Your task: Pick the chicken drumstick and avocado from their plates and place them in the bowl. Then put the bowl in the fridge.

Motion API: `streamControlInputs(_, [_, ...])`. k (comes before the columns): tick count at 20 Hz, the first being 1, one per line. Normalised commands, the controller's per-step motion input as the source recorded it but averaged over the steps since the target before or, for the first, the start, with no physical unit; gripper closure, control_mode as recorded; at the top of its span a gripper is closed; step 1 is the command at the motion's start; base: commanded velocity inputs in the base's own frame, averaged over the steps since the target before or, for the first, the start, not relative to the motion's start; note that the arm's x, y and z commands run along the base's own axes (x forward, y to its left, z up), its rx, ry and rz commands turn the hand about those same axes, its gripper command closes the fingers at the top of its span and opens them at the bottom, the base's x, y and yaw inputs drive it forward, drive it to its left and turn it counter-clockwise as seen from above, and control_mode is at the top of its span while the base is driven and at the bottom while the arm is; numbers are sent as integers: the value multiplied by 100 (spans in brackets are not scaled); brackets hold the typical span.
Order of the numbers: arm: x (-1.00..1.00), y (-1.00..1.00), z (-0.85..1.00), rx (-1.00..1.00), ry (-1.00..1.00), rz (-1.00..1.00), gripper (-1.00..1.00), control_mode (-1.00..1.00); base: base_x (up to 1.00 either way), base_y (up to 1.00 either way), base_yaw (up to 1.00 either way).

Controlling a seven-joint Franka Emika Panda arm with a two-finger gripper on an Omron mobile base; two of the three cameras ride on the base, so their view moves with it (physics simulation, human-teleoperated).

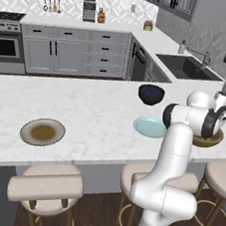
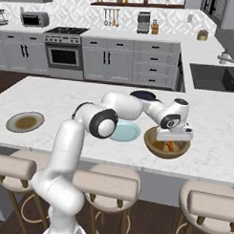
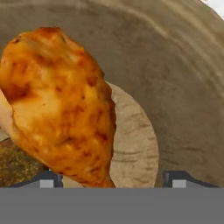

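In the hand view the chicken drumstick (image 3: 61, 109) lies very near, inside the bowl (image 3: 175, 87), and the two finger tips (image 3: 48, 180) stand wide apart at the bottom, one at each side of it and not pressing it, so I judge the gripper (image 2: 173, 138) is released and holds nothing. At about 8 o'clock in this view a dark, rough patch shows under the drumstick; it may be the avocado, but I cannot tell. In the right base view the gripper sits low over the wooden bowl, which stands near the front edge of the counter (image 2: 67, 95). The first risk is here: if the hand rises askew, a finger could catch the drumstick or knock the rim and push the bowl toward that edge. The second risk is the later grasp: the bowl is wide and round, so a pinch on its wall may slip and tilt the food out. Just beside the bowl, at about 9 o'clock, is the teal-blue plate (image 2: 125, 132), bare; an elbow swing could push it. Farther, at 11 o'clock, stands a dark bowl (image 2: 142, 95). Well apart at 9 o'clock lies the olive-tan plate (image 2: 24, 121), also bare.
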Motion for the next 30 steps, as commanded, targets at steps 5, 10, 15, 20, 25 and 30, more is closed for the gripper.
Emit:
streamControlInputs(5, [-77, 0, 41, 4, -16, -26, -100, -100, 0, 0, 0])
streamControlInputs(10, [-50, 24, 34, 7, -5, -33, -100, -100, 0, 0, 0])
streamControlInputs(15, [8, 27, 0, 5, 4, -20, -100, -100, 0, 0, 0])
streamControlInputs(20, [-65, 6, 59, 9, 0, -34, -100, -100, 0, 0, 0])
streamControlInputs(25, [-71, -21, 32, 1, 7, -51, -100, -100, 0, 0, 0])
streamControlInputs(30, [-55, -1, 0, 5, 10, -73, -100, -100, 0, 0, 0])
